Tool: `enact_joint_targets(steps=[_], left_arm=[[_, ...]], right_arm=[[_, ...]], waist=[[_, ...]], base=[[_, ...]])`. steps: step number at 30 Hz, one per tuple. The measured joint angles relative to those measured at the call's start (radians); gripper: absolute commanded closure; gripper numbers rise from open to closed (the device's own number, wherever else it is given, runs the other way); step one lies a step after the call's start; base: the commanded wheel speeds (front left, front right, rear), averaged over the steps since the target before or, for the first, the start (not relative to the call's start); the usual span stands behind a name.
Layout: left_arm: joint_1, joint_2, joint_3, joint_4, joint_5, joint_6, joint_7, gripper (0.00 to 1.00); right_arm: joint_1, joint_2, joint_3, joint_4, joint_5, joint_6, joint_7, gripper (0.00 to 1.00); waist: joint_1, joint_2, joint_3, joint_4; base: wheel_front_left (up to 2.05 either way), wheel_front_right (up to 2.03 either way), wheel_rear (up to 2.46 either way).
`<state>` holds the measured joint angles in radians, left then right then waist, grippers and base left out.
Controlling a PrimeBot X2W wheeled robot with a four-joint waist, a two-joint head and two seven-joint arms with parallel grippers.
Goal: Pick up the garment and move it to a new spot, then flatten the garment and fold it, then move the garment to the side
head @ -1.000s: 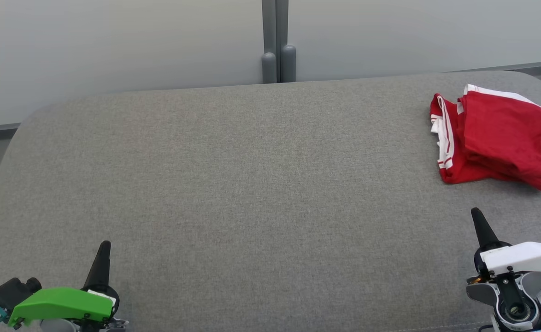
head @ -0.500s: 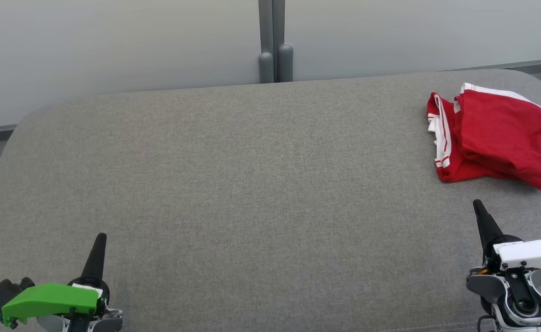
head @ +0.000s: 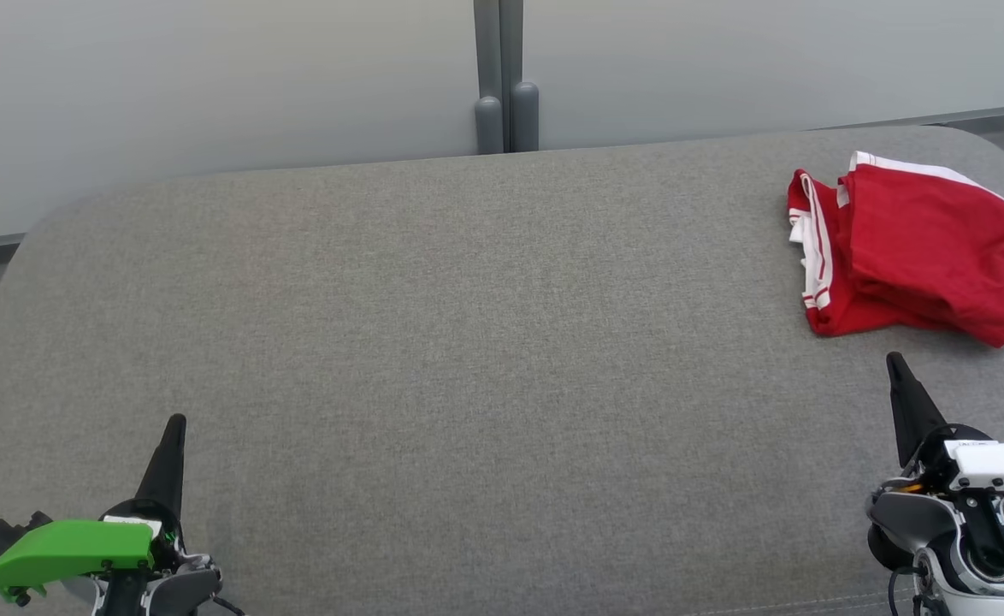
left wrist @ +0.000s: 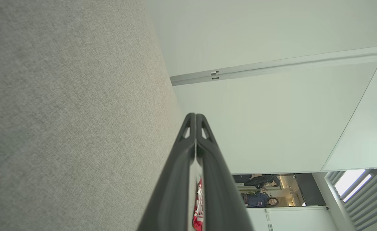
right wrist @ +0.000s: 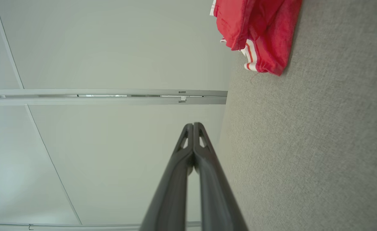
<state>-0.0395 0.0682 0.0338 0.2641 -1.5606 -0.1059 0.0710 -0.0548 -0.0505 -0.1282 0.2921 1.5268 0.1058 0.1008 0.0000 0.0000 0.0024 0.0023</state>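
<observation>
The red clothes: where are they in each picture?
Head view: the red clothes lie at the far right, in the upper half, on the grey table.
Left wrist view: a thin red strip at the bottom edge, in the gap behind the left pincer.
Right wrist view: at the top edge, right of the middle.
Shared landmark: the grey table under the clothes.

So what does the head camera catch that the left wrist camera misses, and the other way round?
Head view: the right gripper, shut, at lower right; the red-and-white garment as a whole pile at the far right of the grey fabric surface. Left wrist view: people in a far room and a slatted window. Both: the left gripper, shut, the grey surface, and the garment, just a red sliver behind the fingers from the wrist.
</observation>
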Motion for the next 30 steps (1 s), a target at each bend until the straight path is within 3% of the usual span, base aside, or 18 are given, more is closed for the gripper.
enact_joint_targets(steps=[4, 30], left_arm=[[-0.010, -0.016, 0.019, 0.010, -0.057, -0.012, 0.017, 1.00], [-0.017, -0.017, 0.023, 0.014, -0.057, -0.013, 0.017, 1.00]], right_arm=[[-0.005, 0.012, -0.016, -0.002, 0.067, 0.011, 0.018, 1.00], [-0.008, 0.012, -0.016, -0.006, 0.068, 0.013, 0.018, 1.00]], waist=[[0.0000, 0.0000, 0.000, -0.003], [0.0000, 0.0000, 0.000, -0.002]], base=[[0.00, 0.00, 0.00], [0.00, 0.00, 0.00]])
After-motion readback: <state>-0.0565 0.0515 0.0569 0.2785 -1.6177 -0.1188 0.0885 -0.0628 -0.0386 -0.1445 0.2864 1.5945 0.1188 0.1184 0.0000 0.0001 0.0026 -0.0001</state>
